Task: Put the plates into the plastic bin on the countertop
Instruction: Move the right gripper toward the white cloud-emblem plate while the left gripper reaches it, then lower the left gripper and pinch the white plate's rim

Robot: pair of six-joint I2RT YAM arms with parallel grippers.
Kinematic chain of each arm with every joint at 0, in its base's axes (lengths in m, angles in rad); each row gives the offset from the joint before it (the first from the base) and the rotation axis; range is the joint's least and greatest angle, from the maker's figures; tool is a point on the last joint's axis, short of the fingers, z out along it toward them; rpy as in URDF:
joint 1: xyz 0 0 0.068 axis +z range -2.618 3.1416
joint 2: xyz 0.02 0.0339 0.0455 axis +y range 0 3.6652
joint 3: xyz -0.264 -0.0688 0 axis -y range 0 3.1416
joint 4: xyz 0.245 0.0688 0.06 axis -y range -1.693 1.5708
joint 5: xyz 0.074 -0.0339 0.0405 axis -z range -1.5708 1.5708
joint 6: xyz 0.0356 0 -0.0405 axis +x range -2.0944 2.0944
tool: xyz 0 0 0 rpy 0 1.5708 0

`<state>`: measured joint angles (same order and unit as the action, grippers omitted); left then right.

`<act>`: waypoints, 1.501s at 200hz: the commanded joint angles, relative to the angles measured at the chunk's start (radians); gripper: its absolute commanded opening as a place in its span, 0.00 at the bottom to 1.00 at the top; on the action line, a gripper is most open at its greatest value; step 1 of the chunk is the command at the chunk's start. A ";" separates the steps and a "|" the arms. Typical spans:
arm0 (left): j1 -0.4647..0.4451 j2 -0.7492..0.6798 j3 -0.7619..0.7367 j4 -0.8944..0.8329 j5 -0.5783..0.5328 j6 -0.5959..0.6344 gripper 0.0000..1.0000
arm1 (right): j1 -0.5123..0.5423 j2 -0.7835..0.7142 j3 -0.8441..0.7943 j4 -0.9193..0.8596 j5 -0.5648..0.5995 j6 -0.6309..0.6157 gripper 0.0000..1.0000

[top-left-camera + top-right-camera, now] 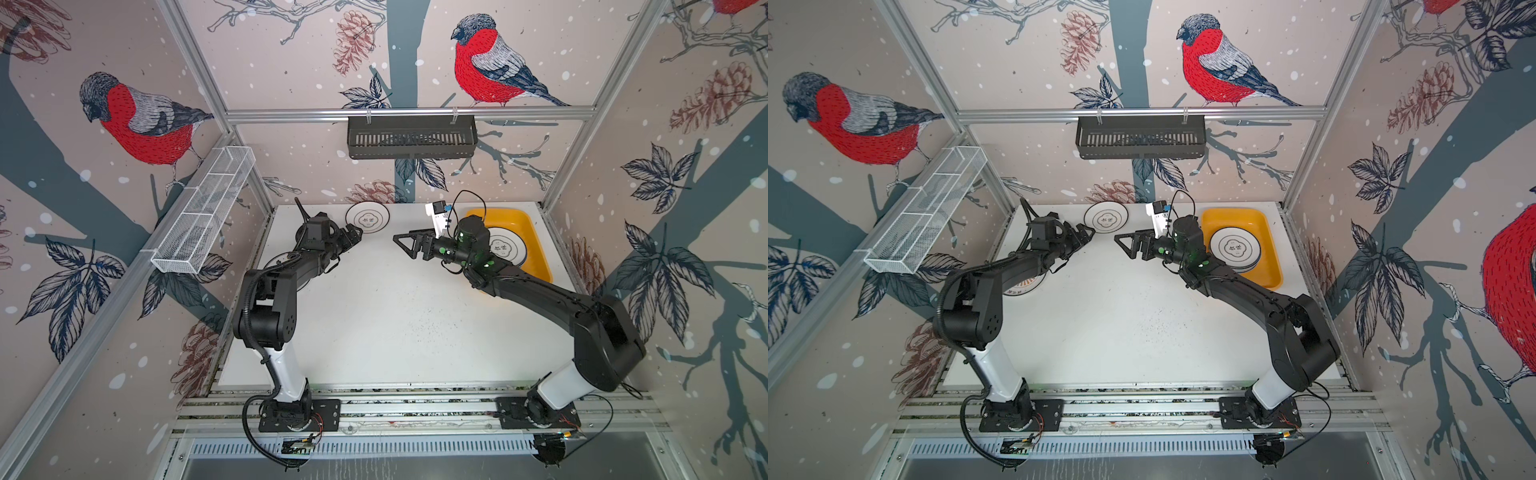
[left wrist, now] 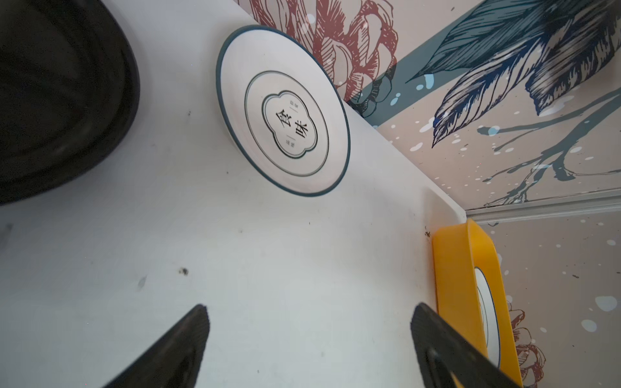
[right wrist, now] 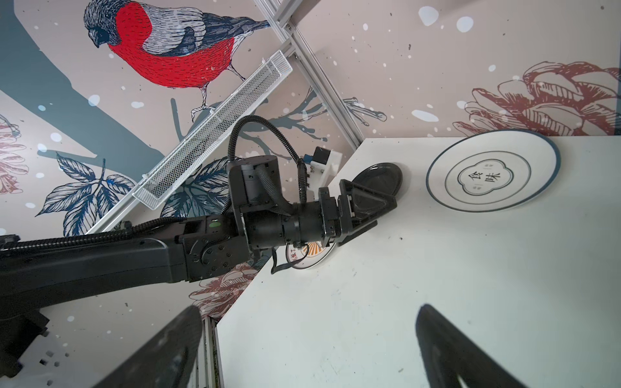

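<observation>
Writing: the white plate has two black Chinese signs, 食味, inside a flower-shaped frame. The tiny signs above and below them are too small to read.
White plate: it lies flat, face up, on the countertop, close to the back wall.
Second plate: it has the same emblem and lies face up on a small stack in the yellow bin.
Yellow bin: it sits in the back right corner, and its long side runs from back to front.
Other plates: the black plate and the orange-sun plate are on the left side. The orange-sun plate has red signs and is partly hidden by the left arm.
Left claw: spread wide, empty, near the white plate's rim.
Right claw: spread wide, empty, pointing at the left claw.
</observation>
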<state>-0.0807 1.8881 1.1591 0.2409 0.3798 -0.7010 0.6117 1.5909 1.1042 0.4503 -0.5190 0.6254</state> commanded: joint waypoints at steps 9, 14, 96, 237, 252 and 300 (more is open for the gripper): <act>0.016 0.098 0.102 0.009 0.046 0.000 0.91 | -0.020 0.015 0.012 0.065 -0.009 0.007 1.00; 0.017 0.115 0.121 0.004 0.046 0.000 0.90 | -0.024 0.016 0.012 0.069 -0.011 0.011 0.99; 0.021 0.313 0.307 0.009 0.004 -0.086 0.85 | -0.088 0.049 -0.008 0.108 -0.005 0.069 1.00; 0.019 0.509 0.437 0.041 -0.071 -0.164 0.69 | -0.145 0.113 -0.003 0.142 -0.002 0.132 0.99; 0.019 0.527 0.449 0.043 -0.078 -0.169 0.65 | -0.149 0.110 -0.005 0.136 0.002 0.132 0.99; 0.019 0.558 0.470 0.036 -0.087 -0.181 0.43 | -0.152 0.113 -0.004 0.122 0.022 0.134 1.00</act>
<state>-0.0616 2.4237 1.6299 0.3832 0.3241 -0.8631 0.4595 1.7016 1.0954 0.5503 -0.5137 0.7567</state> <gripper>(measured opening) 0.486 0.995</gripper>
